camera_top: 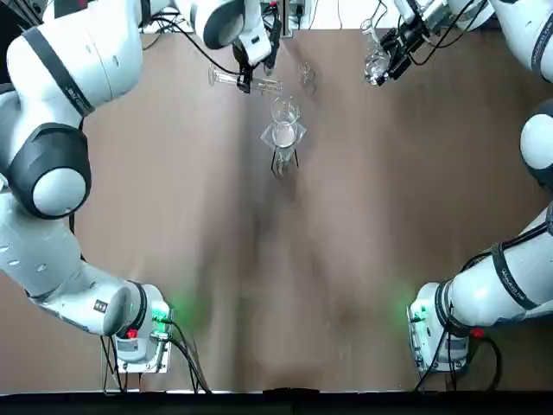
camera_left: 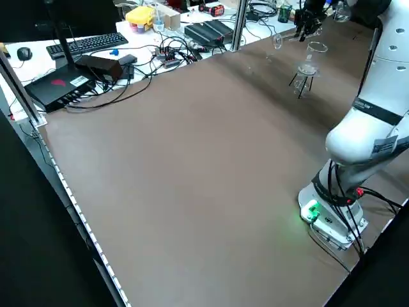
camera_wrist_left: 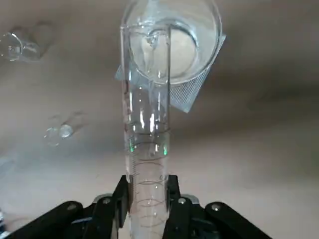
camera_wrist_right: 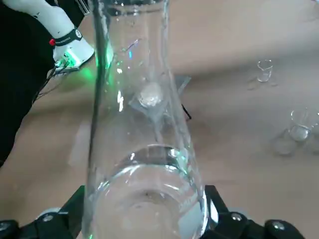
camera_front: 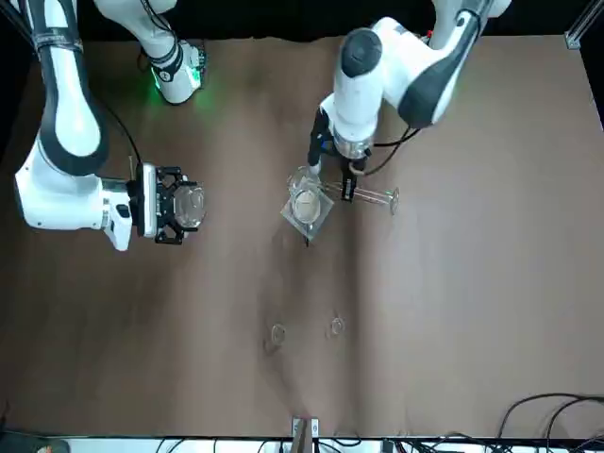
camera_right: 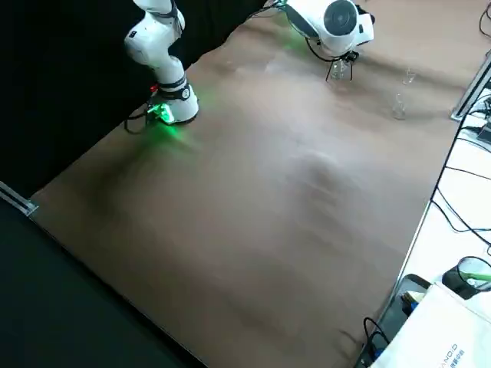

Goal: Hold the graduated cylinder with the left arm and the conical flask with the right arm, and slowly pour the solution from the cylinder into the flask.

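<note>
The graduated cylinder (camera_top: 244, 81) lies nearly level, foot end toward the table's left, with my left gripper (camera_top: 250, 84) shut around its middle. In the left wrist view the cylinder (camera_wrist_left: 147, 149) runs out from between the fingers (camera_wrist_left: 119, 199), and its mouth reaches over a glass vessel on a tripod. From the front the cylinder (camera_front: 373, 196) sticks out of the left gripper (camera_front: 347, 192). Far right at the back, my right gripper (camera_top: 384, 65) is shut on the conical flask (camera_top: 375, 60). Clear liquid sits in the flask's (camera_wrist_right: 144, 164) wide bottom. The flask (camera_front: 189, 205) is well apart from the cylinder.
A glass vessel on a mesh square and dark tripod (camera_top: 283, 137) stands just in front of the left gripper. Two tiny clear glass pieces (camera_front: 276, 333) (camera_front: 337, 327) stand near the table's far edge. Cables, a keyboard and boxes (camera_left: 96, 51) lie beyond that edge.
</note>
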Robot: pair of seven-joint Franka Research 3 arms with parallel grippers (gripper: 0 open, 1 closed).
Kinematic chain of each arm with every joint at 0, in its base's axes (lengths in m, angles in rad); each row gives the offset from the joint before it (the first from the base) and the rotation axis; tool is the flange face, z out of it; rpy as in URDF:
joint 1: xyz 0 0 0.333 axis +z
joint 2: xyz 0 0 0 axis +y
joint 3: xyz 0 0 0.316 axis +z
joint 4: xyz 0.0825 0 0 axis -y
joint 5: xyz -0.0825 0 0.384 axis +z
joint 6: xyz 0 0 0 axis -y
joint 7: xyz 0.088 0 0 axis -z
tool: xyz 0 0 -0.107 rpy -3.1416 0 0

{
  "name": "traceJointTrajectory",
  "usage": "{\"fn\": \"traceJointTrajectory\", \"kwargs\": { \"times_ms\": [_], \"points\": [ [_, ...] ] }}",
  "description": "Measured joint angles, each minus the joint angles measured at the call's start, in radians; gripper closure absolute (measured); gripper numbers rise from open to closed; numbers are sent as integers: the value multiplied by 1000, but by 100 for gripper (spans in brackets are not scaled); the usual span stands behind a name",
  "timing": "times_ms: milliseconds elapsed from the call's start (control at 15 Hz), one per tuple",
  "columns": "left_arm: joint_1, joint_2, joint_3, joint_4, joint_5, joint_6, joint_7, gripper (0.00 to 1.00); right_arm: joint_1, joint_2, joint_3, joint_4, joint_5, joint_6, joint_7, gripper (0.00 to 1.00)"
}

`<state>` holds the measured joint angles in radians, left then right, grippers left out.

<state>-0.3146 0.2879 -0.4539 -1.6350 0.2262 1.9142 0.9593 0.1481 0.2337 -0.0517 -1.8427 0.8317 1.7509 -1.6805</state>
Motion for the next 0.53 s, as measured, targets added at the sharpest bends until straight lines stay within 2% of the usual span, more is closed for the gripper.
{"fn": "traceJointTrajectory", "kwargs": {
  "times_ms": [67,533],
  "points": [
    [37,0,1,9,-101,0,36,66,25,0,0,0,0,14,6,4],
    [209,0,2,21,-499,0,298,66,93,0,0,0,0,37,14,4]
  ]
}}
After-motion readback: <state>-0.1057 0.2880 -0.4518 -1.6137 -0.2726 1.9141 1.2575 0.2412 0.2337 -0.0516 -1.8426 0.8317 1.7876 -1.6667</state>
